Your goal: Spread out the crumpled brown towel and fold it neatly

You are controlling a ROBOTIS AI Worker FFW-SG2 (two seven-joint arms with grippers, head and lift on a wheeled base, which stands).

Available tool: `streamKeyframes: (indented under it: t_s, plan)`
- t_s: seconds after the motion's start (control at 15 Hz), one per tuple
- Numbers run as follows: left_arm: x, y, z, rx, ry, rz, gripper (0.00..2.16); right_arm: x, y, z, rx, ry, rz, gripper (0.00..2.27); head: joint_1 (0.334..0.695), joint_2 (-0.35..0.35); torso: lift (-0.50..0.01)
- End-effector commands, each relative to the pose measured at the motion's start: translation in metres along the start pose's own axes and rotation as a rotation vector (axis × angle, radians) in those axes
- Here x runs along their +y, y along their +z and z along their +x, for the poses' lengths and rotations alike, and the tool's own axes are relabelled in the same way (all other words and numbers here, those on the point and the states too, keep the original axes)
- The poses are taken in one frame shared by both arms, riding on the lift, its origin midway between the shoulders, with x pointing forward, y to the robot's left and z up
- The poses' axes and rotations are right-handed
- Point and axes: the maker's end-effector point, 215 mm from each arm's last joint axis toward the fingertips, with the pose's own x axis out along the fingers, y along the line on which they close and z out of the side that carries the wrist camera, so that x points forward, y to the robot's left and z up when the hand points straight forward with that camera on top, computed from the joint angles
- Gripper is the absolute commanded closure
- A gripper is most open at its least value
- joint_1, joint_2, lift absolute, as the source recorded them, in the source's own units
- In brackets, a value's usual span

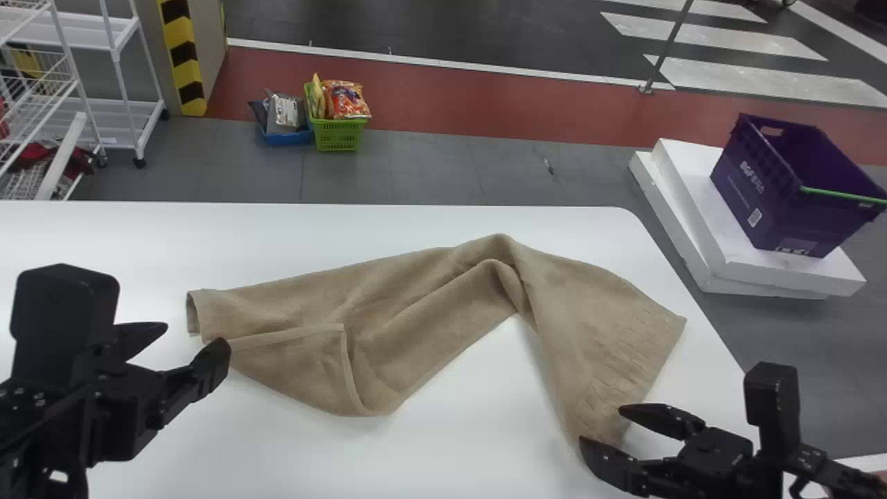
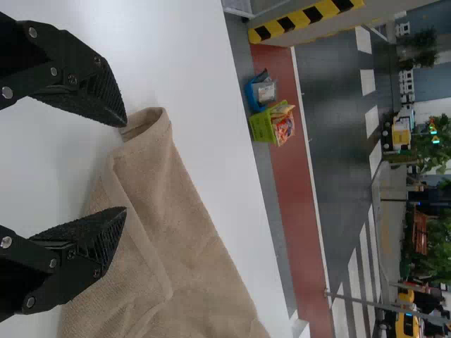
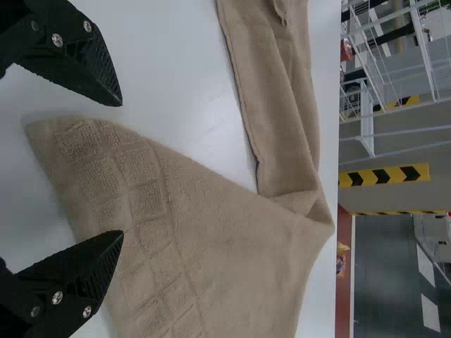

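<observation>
- White tabletop (image 1: 277, 450): rounded far right corner; grey floor beyond, with a purple crate (image 1: 769, 184) on white slabs (image 1: 797, 270) to the right.
- Brown towel (image 1: 416, 305): laid across the tabletop, bent at a peak right of its middle; I note creases, a turned-back flap toward the left, and a grid-textured right end.
- Edges: the towel's right corner sits near the tabletop's right edge; white surface shows between the peak and the far edge, and inside the bend.
- Left gripper (image 1: 193, 335): fingers wide apart at the towel's left end, holding nothing; contact I cannot confirm.
- Right gripper (image 1: 601, 425): fingers well parted at the textured end, grasping nothing.
</observation>
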Motion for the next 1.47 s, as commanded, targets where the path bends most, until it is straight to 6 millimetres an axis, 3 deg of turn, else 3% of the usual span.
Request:
streamKeyframes:
  t_s: [0.0, 0.2, 0.47, 0.53, 0.93, 1.4]
  plan:
    - [-0.001, -0.001, 0.001, 0.002, -0.004, 0.001, 0.49, 0.002, -0.007, 0.007, 0.029, 0.001, -0.007, 0.26, 0.695, -0.208, -0.126]
    - [-0.002, -0.003, 0.001, 0.007, -0.008, 0.001, 0.49, -0.004, -0.011, 0.01, 0.069, -0.021, -0.024, 0.35, 0.695, -0.201, -0.126]
    - [-0.008, 0.004, -0.003, -0.011, -0.016, 0.003, 0.49, -0.013, -0.008, 0.003, 0.072, -0.04, -0.024, 1.21, 0.695, -0.211, -0.126]
    - [-0.012, 0.007, -0.005, -0.019, -0.027, 0.003, 0.49, -0.014, -0.007, 0.002, 0.069, -0.04, -0.025, 1.32, 0.695, -0.216, -0.126]
    - [-0.065, 0.015, 0.007, -0.044, -0.116, 0.047, 0.5, -0.011, -0.006, 0.003, 0.062, -0.028, -0.025, 1.36, 0.695, -0.278, -0.126]
    - [-0.136, 0.042, 0.053, -0.058, -0.217, 0.149, 0.5, -0.003, -0.01, 0.005, 0.063, -0.003, -0.024, 1.36, 0.695, -0.35, -0.126]
